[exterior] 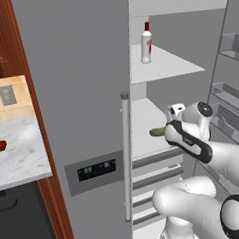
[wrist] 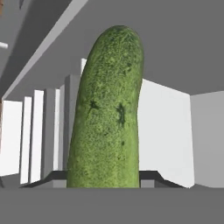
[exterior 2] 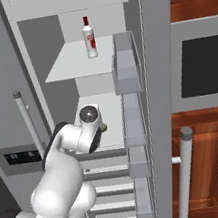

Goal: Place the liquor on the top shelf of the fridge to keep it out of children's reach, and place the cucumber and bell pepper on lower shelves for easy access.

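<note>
The fridge (exterior: 78,69) stands with its right door swung open. The liquor (exterior: 146,42) (exterior 2: 89,41) stands upright on the top shelf (exterior: 168,66) (exterior 2: 70,67). My gripper (exterior: 166,131) (wrist: 103,180) is shut on the cucumber (exterior: 156,132) (exterior 2: 103,127) (wrist: 109,118), a dark green one that sticks out forward over a lower shelf (exterior: 144,120) (exterior 2: 110,111). Whether it touches that shelf I cannot tell. The bell pepper (exterior: 1,145) lies on the marble counter at the far left, well away from the gripper.
The open door with its grey bins (exterior 2: 125,72) flanks the shelves on the right. The closed left door carries a bar handle (exterior: 127,156) and a dark dispenser panel (exterior: 97,169). Slatted drawers (exterior: 152,177) sit below the shelf. The marble counter (exterior: 21,157) lies to the left.
</note>
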Controlling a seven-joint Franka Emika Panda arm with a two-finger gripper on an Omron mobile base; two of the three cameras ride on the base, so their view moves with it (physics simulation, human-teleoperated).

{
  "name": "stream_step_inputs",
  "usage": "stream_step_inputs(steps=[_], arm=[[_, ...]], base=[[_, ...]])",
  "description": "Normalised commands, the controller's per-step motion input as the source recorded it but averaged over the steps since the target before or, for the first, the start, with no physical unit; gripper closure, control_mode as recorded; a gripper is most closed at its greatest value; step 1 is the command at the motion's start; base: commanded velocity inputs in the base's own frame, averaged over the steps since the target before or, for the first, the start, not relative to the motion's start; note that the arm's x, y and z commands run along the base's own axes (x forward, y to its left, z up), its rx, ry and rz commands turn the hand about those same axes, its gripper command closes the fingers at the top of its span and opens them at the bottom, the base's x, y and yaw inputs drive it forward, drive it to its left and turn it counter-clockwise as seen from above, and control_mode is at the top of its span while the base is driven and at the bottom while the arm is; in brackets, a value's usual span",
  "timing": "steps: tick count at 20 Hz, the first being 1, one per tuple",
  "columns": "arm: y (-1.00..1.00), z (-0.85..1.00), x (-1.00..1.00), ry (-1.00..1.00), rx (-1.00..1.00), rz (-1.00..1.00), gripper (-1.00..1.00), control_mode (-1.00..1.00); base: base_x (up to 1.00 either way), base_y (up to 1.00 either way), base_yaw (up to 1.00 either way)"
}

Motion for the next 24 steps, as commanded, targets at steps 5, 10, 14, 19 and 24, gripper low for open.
stream_step_inputs(steps=[5, 10, 14, 19, 24], arm=[[0.00, -0.43, 0.36, 0.00, 0.00, 0.02, 1.00, -1.00], [-0.10, -0.29, 0.47, 0.00, 0.00, 0.03, 1.00, -1.00], [-0.26, -0.13, 0.56, 0.00, 0.00, 0.02, 1.00, -1.00], [-0.09, -0.15, 0.59, 0.00, 0.00, 0.03, 1.00, -1.00], [0.00, -0.13, 0.52, 0.00, 0.00, 0.03, -1.00, -1.00]], base=[[0.00, 0.00, 0.00], [0.00, 0.00, 0.00], [0.00, 0.00, 0.00], [0.00, 0.00, 0.00], [0.00, 0.00, 0.00]])
